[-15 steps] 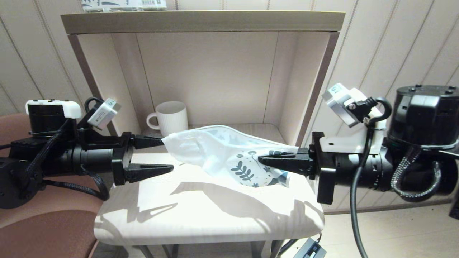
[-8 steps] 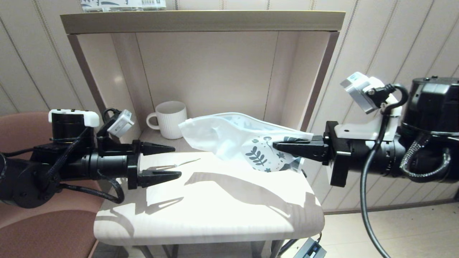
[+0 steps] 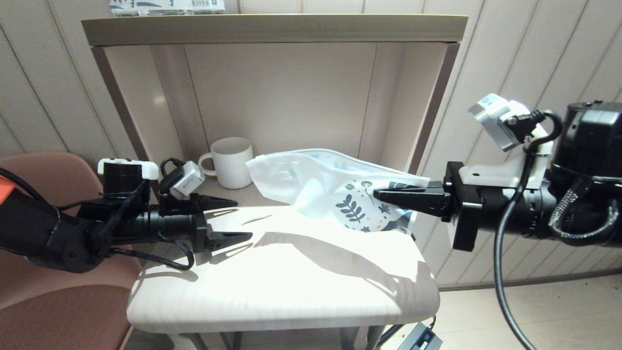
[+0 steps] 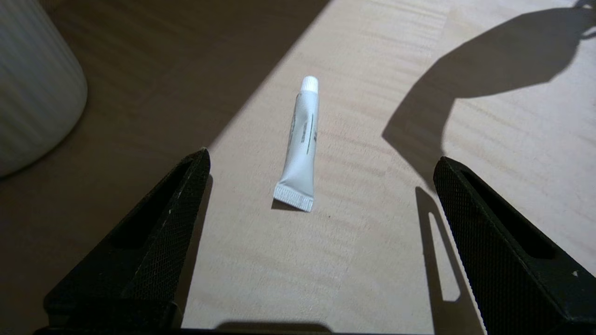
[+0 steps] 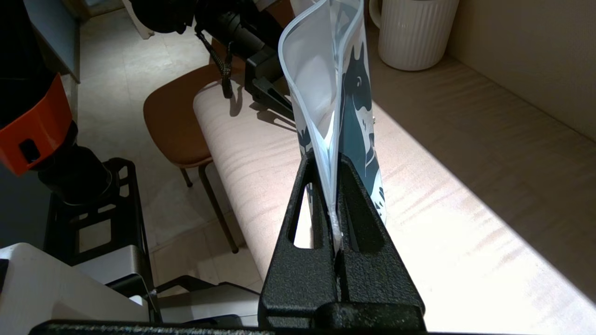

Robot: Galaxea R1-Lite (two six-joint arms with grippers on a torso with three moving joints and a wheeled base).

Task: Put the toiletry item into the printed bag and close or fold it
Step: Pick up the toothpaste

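Nothing has yet been packed. Nearest, on the desk [image 3: 272, 291], the left pincer [image 3: 232, 219] is held spread wide and low, empty, aimed at the toiletry item [image 4: 300, 146] (a small capped tube), which lies just ahead of it, ungrasped. Beyond, the printed bag [image 3: 320, 189] is kept lifted clear of the desk, pinched at its printed end by the right pincer [image 3: 384, 196]. Insertion and closing remain.

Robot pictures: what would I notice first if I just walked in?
Probably the printed bag, held up above the pale table by the right gripper, which is shut on its leafy end. Next, the left gripper, low over the table's left side with its fingers wide open, aimed at the toiletry item lying flat in front of it. A white ribbed mug stands behind, in the shelf.
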